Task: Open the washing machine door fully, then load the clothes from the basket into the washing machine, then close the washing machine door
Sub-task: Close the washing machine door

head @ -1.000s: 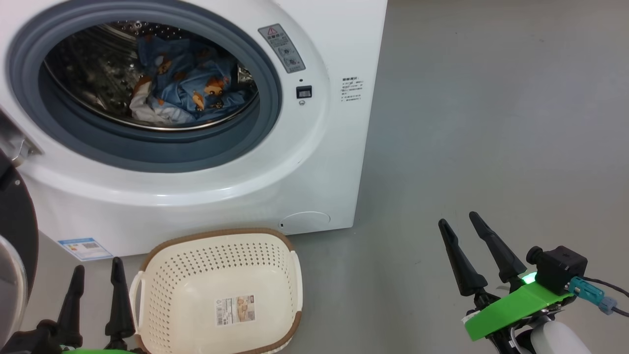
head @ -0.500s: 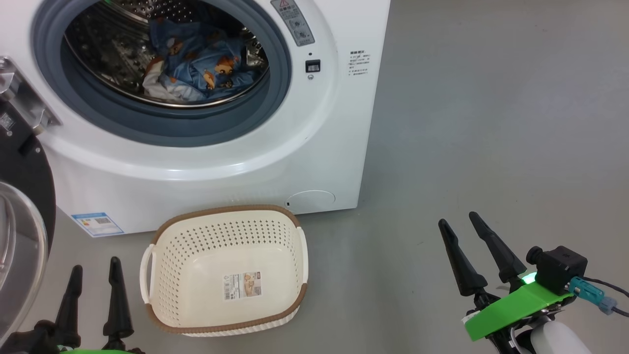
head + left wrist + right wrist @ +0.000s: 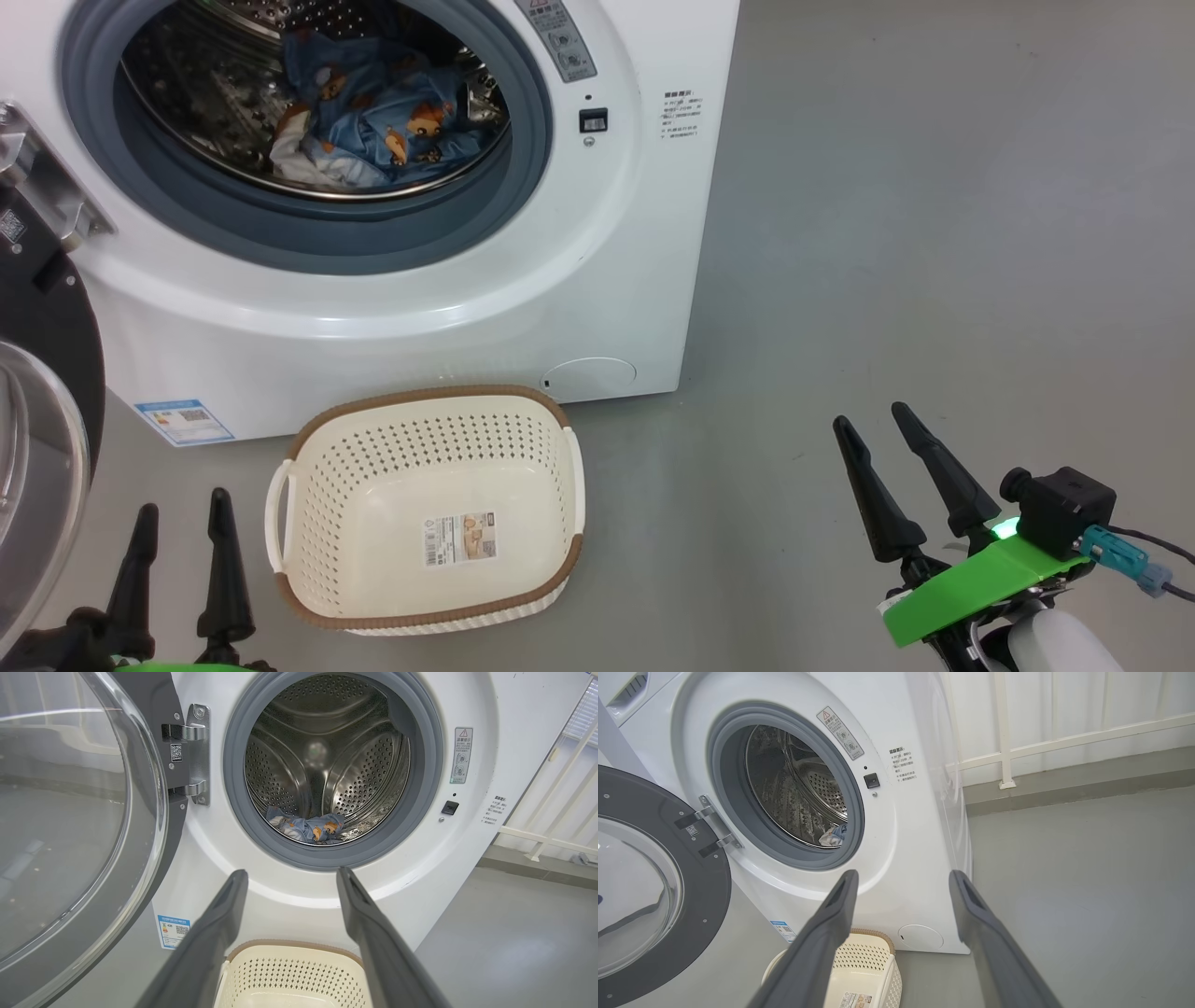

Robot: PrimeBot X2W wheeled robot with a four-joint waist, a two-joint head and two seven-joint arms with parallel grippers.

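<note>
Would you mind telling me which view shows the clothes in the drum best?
The head view: it looks down onto the clothes, print plain. The left wrist view shows a small heap; the right wrist view, a sliver.

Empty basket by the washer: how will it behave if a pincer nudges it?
Probably very light: the basket is thin perforated plastic and holds nothing. Likely slides rather than tips on the smooth grey floor, being low and wide. Walls may flex if pinched.

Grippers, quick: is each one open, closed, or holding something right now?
Left gripper, two long dark fingers: open, holding nothing.
Right gripper, two long dark fingers: open, holding nothing.
</note>
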